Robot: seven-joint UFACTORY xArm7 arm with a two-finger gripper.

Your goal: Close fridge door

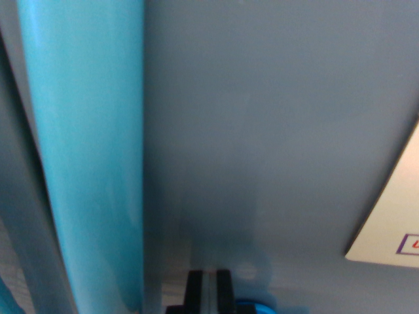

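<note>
Fridge door (275, 131): flat grey-blue panel filling most of the wrist view, very close to the camera and blurred; whether it is fully shut cannot be told from here.

Handle (88, 150): tall turquoise bar running top to bottom on the wrist view's left, standing beside the panel, a grey strip showing further left.

Sticker (393, 216): pale card with a purple-edged mark, at the wrist view's right edge, on the panel.

Gripper (209, 288): two black fingers at the bottom centre, drawn narrow with only a slim gap, holding nothing; tips appear to be at or against the panel, contact uncertain.

Risk, as judged: the narrow tips could skid sideways on the smooth panel, towards the handle, if the push is off-square, leaving the door ajar.
</note>
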